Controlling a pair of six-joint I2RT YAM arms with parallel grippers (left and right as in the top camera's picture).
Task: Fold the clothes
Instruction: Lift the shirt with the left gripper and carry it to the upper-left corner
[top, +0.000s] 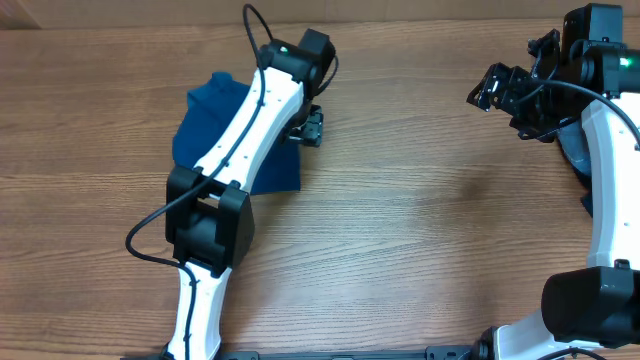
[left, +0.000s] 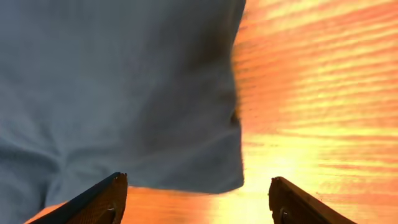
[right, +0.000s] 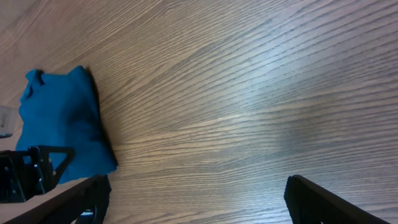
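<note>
Blue shirt (top: 198, 125) lies folded on the table (top: 420, 230), just below and ahead of the left end effector (top: 311, 127), released and empty. The right end effector (top: 500, 90), also released, is well apart. I would lift straight up, not dragging the fold.

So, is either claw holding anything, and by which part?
Nothing is held: the left claw stands open beside the blue shirt, the right claw open too.

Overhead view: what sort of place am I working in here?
Probably a robotics lab or test bench, not a home: a wood-grain table, the left arm and right arm reaching over it, and one blue shirt.
</note>
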